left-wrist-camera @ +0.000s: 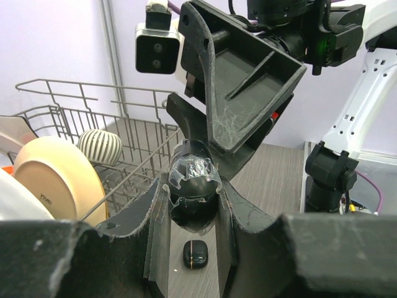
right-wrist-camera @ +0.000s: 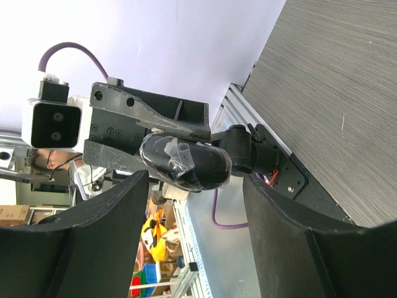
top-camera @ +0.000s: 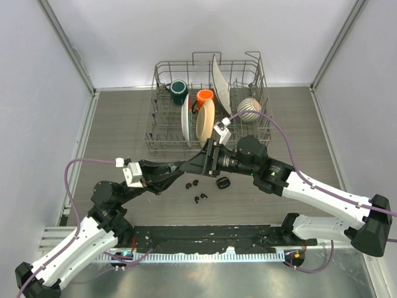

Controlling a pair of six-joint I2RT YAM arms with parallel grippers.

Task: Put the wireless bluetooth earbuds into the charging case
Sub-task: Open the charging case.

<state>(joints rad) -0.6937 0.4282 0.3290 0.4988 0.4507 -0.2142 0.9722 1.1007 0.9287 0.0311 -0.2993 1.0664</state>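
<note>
Both arms, left arm (top-camera: 80, 239) and right arm (top-camera: 322, 195), meet nose to nose just in front of the dish rack (top-camera: 164, 139). Left gripper (left-wrist-camera: 193, 186) is clamped on a black oval case (left-wrist-camera: 193, 205). Right gripper (right-wrist-camera: 193, 180) fingers are spread wide around it, not touching.

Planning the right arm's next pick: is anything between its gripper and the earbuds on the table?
Nothing covers the earbuds; they lie bare on the table. The right gripper, though, stands open at the case that the left gripper holds, so it would likely need to back away first.
</note>
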